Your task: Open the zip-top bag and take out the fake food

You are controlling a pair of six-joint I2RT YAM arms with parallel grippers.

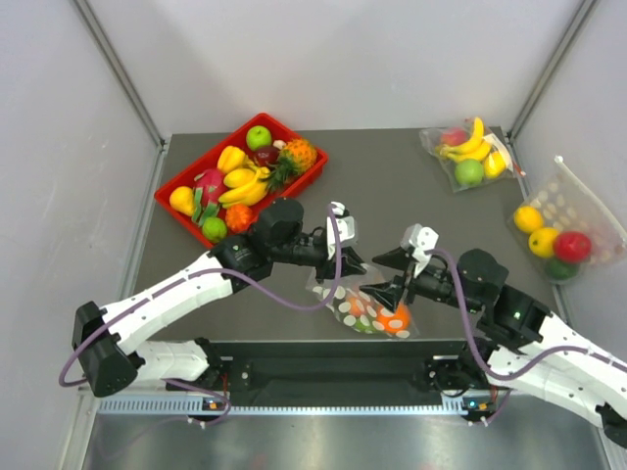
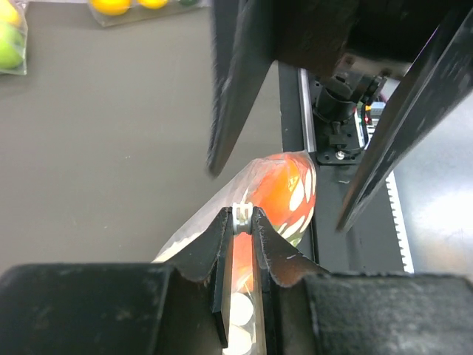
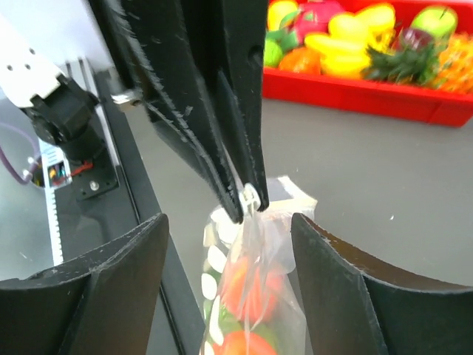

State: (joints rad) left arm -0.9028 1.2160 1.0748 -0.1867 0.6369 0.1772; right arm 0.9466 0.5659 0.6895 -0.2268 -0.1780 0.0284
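The zip-top bag (image 1: 373, 311), clear with pale dots, hangs near the table's front edge. The fake food shows inside it: an orange fruit (image 1: 397, 319), a pinkish one (image 1: 355, 305) and some green. My left gripper (image 1: 345, 264) is shut on the bag's white zip slider (image 3: 251, 198) at the top edge, and in the left wrist view the left gripper (image 2: 242, 214) pinches that slider above the orange fruit (image 2: 284, 194). My right gripper (image 3: 228, 223) stands open with one finger on each side of the bag (image 3: 255, 285), apart from it.
A red tray (image 1: 201, 162) of mixed plastic fruit sits at the back left. A clear banana-and-apple bag (image 1: 468, 152) lies at the back right, and a bigger dotted fruit bag (image 1: 558, 230) at the right edge. The black front rail (image 1: 343, 372) runs just below the hanging bag.
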